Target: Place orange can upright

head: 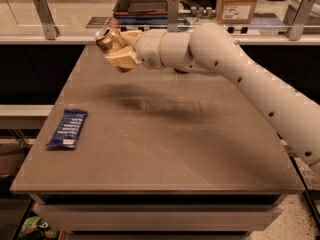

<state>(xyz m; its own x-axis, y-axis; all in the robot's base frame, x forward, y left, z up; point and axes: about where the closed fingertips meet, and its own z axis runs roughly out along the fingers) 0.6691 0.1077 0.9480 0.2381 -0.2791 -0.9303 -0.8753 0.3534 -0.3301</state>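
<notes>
The orange can point(107, 38), orange-gold with a silver top, is held in my gripper point(119, 48) well above the far left part of the grey table point(160, 134). The can is tilted, its silver end pointing up and to the left. My tan fingers point(121, 59) close around the can's body from the right side. My white arm reaches in from the right across the back of the table.
A blue snack packet point(68, 128) lies flat near the table's left edge. Behind the table runs a counter with a dark tray point(142, 1), a cardboard box point(239, 3) and metal brackets point(45, 16).
</notes>
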